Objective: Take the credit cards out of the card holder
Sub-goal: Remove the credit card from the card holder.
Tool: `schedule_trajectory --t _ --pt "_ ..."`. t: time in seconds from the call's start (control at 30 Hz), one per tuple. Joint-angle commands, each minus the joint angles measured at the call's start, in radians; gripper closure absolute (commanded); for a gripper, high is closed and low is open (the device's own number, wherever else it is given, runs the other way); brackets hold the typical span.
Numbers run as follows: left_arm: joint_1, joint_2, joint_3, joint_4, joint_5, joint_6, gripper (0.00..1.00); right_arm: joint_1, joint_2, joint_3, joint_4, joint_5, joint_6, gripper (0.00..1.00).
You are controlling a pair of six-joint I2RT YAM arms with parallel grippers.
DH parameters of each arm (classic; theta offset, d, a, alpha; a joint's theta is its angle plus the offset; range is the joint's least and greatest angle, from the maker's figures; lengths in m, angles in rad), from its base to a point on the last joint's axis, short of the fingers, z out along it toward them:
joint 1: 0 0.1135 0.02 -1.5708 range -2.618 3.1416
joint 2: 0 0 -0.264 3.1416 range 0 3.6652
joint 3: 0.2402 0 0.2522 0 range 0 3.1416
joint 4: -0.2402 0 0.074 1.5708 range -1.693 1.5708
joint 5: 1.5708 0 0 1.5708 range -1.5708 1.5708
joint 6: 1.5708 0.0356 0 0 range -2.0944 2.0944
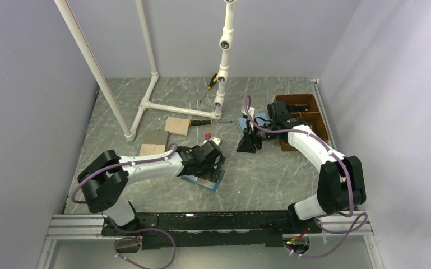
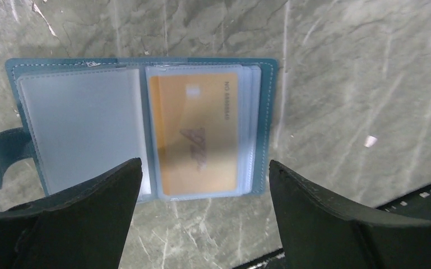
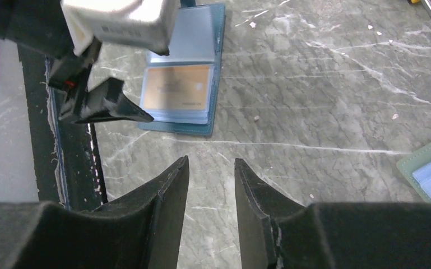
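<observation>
I read the step as the approach to the first pull: nothing has been extracted yet. On the table (image 1: 269, 174), the card holder (image 2: 140, 123) lies open and flat directly beneath the left gripper (image 2: 204, 163), whose jaws stand wide and empty, one to each side of the right-hand half. The right gripper (image 3: 211, 161) is partly open, grips nothing, and sits well apart from the holder, pointing toward it. An orange card (image 2: 199, 134) sits in a clear sleeve just ahead of the left fingertips. The next move calls for pinning the holder and catching a thin card edge at the sleeve mouth, which I judge a fine grasp. The left finger (image 2: 89, 213) covers the holder's near corner. I cannot tell how many cards lie in the sleeves stacked behind, nor whether the left-hand sleeve holds one.
</observation>
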Motion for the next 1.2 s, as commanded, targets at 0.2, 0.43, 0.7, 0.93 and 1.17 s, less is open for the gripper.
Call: schedule_trajectory --t 0.2,0.43,0.7,0.93,1.17 --pt "-0.050 0.101 0.073 -0.062 -0.132 -0.016 0.16 -0.001 0.006 0.035 0.030 0.008 0.002 0.62" --pt "-0.050 0.107 0.059 -0.034 -0.118 -0.006 0.20 0.001 0.013 0.037 0.025 0.007 0.000 0.63" --pt "-0.051 0.130 0.058 -0.042 -0.127 -0.008 0.22 0.004 0.020 0.040 0.017 0.002 -0.004 0.63" --pt "-0.048 0.146 0.055 -0.048 -0.122 -0.009 0.40 0.014 0.021 0.037 0.015 0.004 -0.007 0.64" --pt "-0.020 0.064 -0.002 0.026 -0.043 -0.008 0.50 0.058 0.038 0.036 0.021 0.000 0.005 0.64"
